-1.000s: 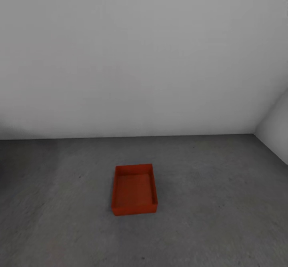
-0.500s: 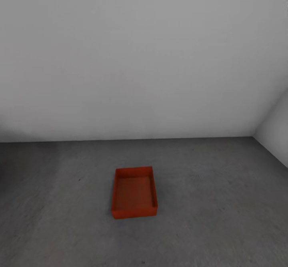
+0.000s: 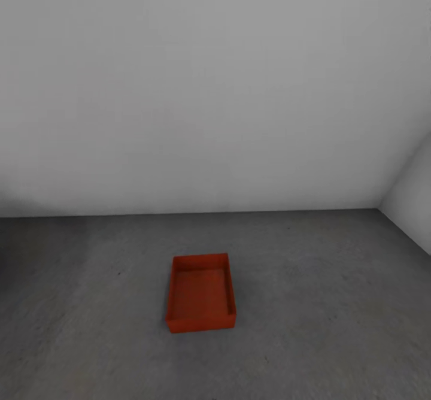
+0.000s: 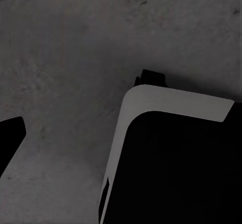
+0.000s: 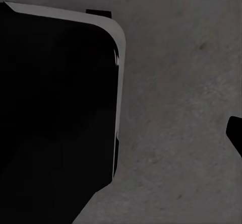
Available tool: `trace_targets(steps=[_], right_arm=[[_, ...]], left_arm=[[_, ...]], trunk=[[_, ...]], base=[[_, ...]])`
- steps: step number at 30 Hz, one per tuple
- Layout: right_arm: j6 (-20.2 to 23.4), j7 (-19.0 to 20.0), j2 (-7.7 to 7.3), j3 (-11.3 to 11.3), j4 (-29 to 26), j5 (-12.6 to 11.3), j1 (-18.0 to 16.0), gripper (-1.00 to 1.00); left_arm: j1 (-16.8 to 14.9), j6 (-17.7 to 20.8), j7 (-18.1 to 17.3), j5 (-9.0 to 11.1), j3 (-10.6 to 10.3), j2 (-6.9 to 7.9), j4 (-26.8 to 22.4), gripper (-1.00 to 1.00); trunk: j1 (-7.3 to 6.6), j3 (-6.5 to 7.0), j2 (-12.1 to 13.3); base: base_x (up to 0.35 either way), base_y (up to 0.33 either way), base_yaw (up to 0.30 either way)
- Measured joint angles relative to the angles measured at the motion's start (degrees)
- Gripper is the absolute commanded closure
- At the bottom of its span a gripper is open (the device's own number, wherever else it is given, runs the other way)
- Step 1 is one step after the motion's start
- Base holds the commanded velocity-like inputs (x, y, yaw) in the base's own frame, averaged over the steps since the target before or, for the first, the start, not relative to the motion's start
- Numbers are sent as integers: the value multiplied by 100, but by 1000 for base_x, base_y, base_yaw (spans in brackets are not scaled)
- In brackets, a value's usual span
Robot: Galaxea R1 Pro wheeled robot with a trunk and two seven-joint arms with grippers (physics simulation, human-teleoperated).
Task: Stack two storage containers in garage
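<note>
You are looking at one orange-red storage container [image 3: 200,293] sitting flat on the dark grey floor [image 3: 323,304] of the garage, open side up. It is near the white wall [image 3: 215,88], not touching it. Both wrist cameras look down at the grey floor and a big black robot part [image 4: 176,168] with a pale edge. You cannot tell if either arm's jaws are open or closed.
</note>
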Motion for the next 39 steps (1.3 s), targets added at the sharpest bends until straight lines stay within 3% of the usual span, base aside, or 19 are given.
trace_targets(steps=[39], right_arm=[[0, 0, -13, -1, 3, -18, 0, -100]], left_arm=[[13, 85, -40, 59, 16, -57, 32, -100]], trunk=[[0, 358, 0]], base=[[0, 0, 0]])
